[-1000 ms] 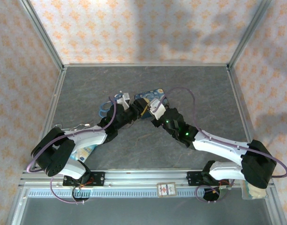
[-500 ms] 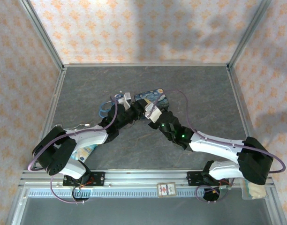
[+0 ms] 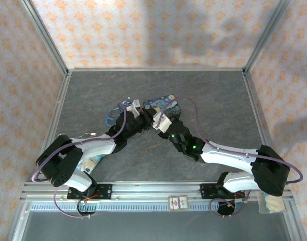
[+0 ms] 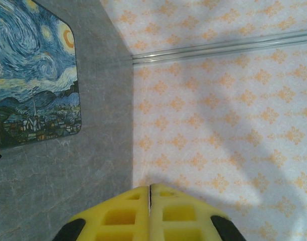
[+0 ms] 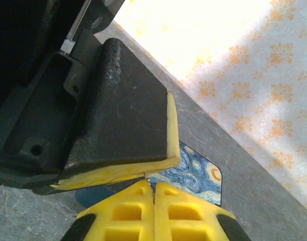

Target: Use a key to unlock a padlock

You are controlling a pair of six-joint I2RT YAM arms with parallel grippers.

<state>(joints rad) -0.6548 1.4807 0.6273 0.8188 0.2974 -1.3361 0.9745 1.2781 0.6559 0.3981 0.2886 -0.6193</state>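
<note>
Two arms reach in from the near edge, and their two claws meet tip to tip over the grey table [image 3: 208,100]: the left claw [image 3: 142,120] comes from the left and the right claw [image 3: 152,118] from the right, and in the overhead view they look as if they touch. There is one painted tin [image 3: 166,104], lying flat just beyond and slightly right of the meeting tips. One blue cable loop [image 3: 112,116] lies just left of the left claw. One card [image 3: 177,202] sits on the near rail, well behind both claws, and one blue-and-white packet [image 3: 92,161] lies under the left arm. In its own wrist view the left claw [image 4: 150,193] has its two yellow pads pressed flat together along a hairline seam, with the tin [image 4: 33,75] ahead and to its left. The right claw [image 5: 154,193] is pressed together in the same way. Directly ahead of it, almost against its tips, is one black finger [image 5: 123,115] of the left claw, edged with a yellow pad, and the tin [image 5: 193,173] lies just past that. A thin pale sliver [image 5: 145,176] rises from the right claw's seam to that pad. It is too small for me to tell whether it is the key. I cannot tell where the padlock lies.
</note>
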